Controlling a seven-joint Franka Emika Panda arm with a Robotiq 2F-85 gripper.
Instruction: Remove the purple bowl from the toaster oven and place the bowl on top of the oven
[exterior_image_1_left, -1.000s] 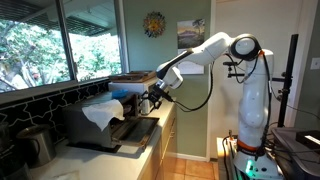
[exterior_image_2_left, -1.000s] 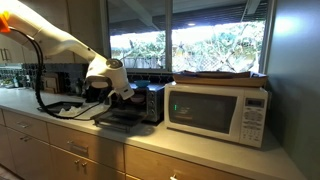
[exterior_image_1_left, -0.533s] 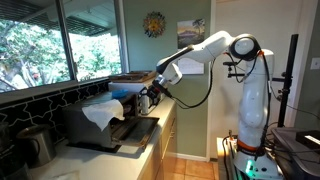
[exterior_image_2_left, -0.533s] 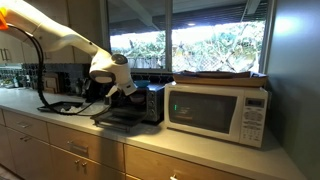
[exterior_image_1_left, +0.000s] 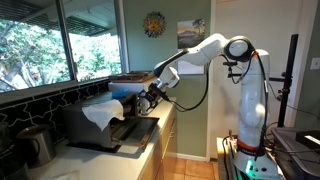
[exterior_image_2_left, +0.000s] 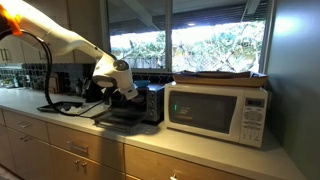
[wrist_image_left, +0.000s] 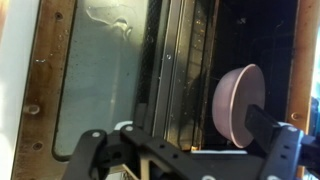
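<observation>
The worktop (exterior_image_2_left: 190, 142) carries a white microwave (exterior_image_2_left: 218, 110) and, just beside it, the oven (exterior_image_2_left: 152, 100). The oven's door (exterior_image_2_left: 120, 118) is dropped open and lies flat. In both exterior views your arm (exterior_image_1_left: 215, 50) reaches down to the oven mouth, with the claw (exterior_image_1_left: 150, 98) (exterior_image_2_left: 125, 93) just above the open door.

In the wrist view the door glass (wrist_image_left: 100, 60) fills the 10 o'clock side. Your claw (wrist_image_left: 188, 140) is spread wide, one finger at 7 o'clock and one at 4 o'clock.

The bowl (wrist_image_left: 238, 103) sits upright at 3 o'clock, against the dark cavity. The 4 o'clock finger (wrist_image_left: 285, 145) overlaps its lower rim. You cannot tell from here whether it touches, and nothing is pinched.
</observation>
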